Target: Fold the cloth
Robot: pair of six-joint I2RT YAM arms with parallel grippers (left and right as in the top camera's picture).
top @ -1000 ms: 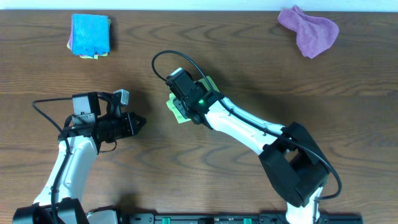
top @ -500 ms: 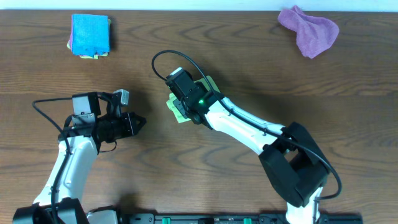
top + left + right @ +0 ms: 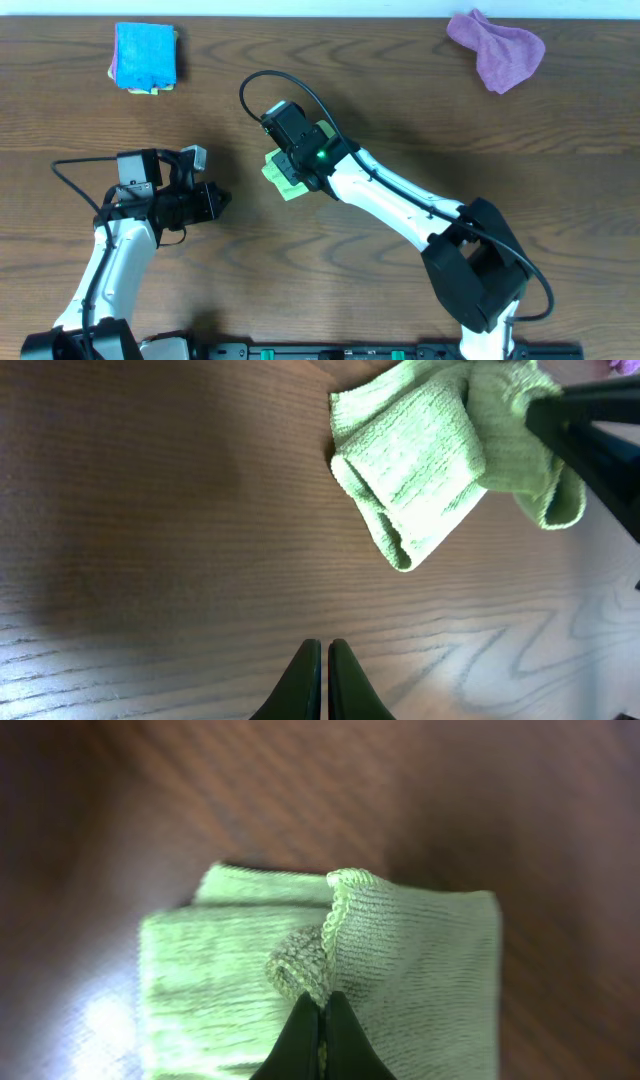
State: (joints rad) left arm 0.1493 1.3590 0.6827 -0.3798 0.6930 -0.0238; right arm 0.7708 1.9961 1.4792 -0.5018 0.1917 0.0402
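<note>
The lime-green cloth [image 3: 282,178] lies folded into a small bundle near the table's middle, mostly hidden under the right arm in the overhead view. The left wrist view shows the cloth [image 3: 420,460] as a doubled roll with the right arm's dark finger over its right part. My right gripper [image 3: 321,1005] is shut on a pinched ridge of the cloth [image 3: 410,960]. My left gripper [image 3: 222,197] is shut with nothing in it, hovering over bare wood to the left of the cloth; its fingers [image 3: 322,652] are pressed together.
A bright blue folded cloth [image 3: 146,56] on a small stack sits at the back left. A crumpled purple cloth [image 3: 497,48] lies at the back right. The right arm's black cable [image 3: 262,82] loops behind the cloth.
The right gripper closed on the cloth and shifted slightly left and back, dragging the cloth with it. The left arm has stayed put.
</note>
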